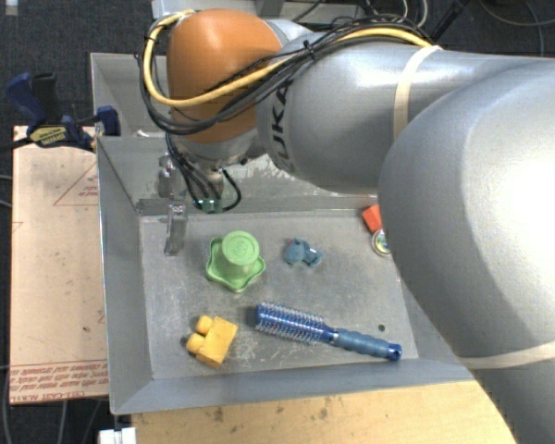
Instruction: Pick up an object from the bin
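Observation:
My gripper (174, 232) hangs under the orange wrist cover in the bin's far left corner, low over the floor, and nothing shows in it. A green flower-shaped cup (234, 259) stands just to its right and a little nearer the front, apart from it. Further right lies a small blue toy piece (302, 253). A yellow block with two studs (211, 339) rests near the front left.
A blue hairbrush (324, 331) lies along the front, handle pointing right. An orange-red piece (371, 217) and a small round thing (381, 242) sit at the right wall, partly under the arm. The arm covers the bin's far right part.

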### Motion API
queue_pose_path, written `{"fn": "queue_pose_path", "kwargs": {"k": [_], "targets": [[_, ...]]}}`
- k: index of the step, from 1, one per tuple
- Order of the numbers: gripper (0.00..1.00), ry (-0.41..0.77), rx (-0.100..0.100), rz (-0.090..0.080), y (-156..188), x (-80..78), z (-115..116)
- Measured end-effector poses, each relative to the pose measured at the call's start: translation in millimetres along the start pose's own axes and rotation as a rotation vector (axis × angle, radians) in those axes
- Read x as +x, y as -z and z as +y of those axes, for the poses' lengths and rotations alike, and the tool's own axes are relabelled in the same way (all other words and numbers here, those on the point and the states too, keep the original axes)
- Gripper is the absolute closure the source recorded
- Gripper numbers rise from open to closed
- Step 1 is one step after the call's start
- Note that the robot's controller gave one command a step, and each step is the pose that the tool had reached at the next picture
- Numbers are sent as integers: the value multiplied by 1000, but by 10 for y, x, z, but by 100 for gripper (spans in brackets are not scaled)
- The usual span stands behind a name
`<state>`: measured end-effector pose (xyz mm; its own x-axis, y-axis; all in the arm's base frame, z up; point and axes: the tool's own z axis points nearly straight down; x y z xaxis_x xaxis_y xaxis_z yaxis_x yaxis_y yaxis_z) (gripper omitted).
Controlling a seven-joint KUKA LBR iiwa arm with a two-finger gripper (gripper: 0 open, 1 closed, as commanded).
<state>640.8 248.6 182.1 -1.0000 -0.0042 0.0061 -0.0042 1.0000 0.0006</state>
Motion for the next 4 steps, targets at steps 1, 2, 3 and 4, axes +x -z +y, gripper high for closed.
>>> {"fn": "queue_pose_path", "kwargs": {"k": [1,2,3,4], "targets": [[0,-1,4,0,-336,452,-727],[0,155,3,-4,-1051,196,-1534],[100,159,-1,-8,-1019,190,-1486],[100,168,-3,-18,-45,307,-1058]]}}
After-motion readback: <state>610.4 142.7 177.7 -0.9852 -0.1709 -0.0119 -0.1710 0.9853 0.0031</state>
